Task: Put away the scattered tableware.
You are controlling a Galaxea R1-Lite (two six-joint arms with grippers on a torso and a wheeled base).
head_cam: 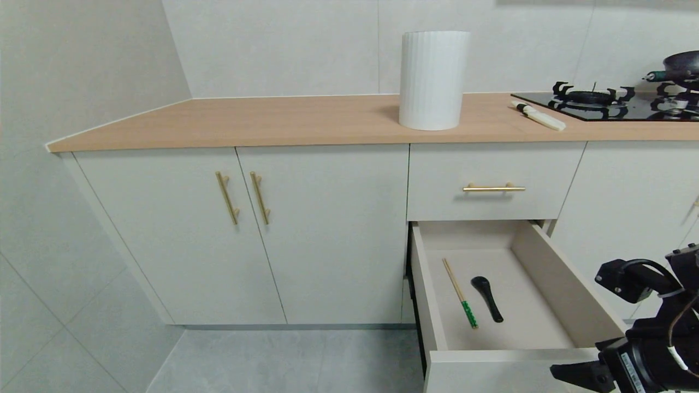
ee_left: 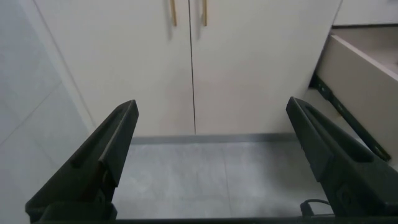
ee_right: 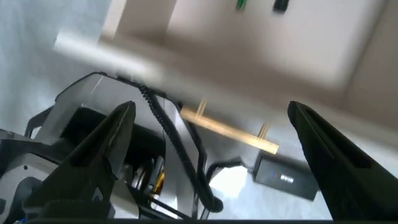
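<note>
The lower drawer stands pulled out. Inside it lie a pair of wooden chopsticks with green ends and a black spoon, side by side. A pale utensil rests on the wooden counter beside the stove. My right arm hangs at the drawer's front right corner. Its gripper is open and holds nothing, above the drawer's gold handle, with the green chopstick end and spoon tip beyond. My left gripper is open and holds nothing, low over the floor facing the cabinet doors.
A tall white ribbed canister stands on the counter. A black gas stove with a dark pan is at the right. The upper drawer and double doors are closed. The grey floor lies open at left.
</note>
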